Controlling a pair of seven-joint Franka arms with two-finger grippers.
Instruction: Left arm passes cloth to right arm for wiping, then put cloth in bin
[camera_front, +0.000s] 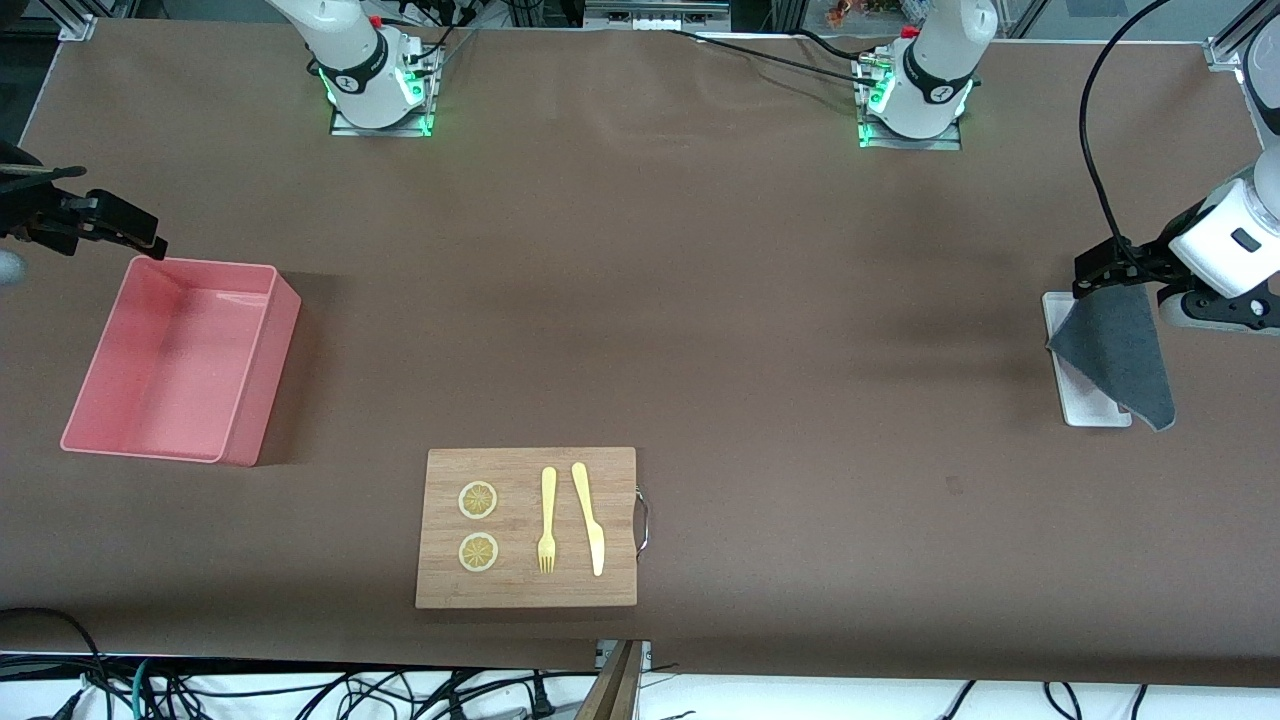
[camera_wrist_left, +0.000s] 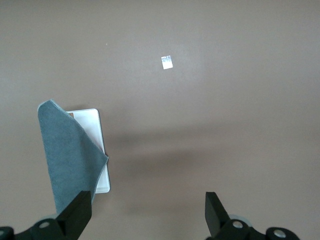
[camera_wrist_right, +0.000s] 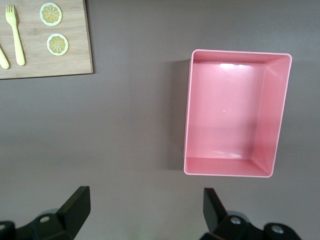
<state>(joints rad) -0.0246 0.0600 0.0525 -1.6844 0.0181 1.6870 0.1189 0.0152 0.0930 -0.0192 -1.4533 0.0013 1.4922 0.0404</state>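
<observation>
Cloth (camera_front: 1118, 350), dark grey, below left gripper (camera_front: 1100, 272) with fingers (camera_wrist_left: 77, 214) apart, lying over small white tray (camera_front: 1090, 405) at left arm's end of tabletop (camera_front: 760, 330). Right gripper (camera_front: 125, 232) waiting, fingers (camera_wrist_right: 75, 205) apart, above tabletop beside empty pink bin (camera_front: 250, 400).

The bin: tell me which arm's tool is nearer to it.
Right. The right tool hovers beside the bin; the left tool is above the cloth at the table's left-arm end.

Legible text/labels/nos.: none. Small white tag (camera_wrist_left: 167, 62) on table (camera_wrist_left: 240, 100): marks too small to read.
</observation>
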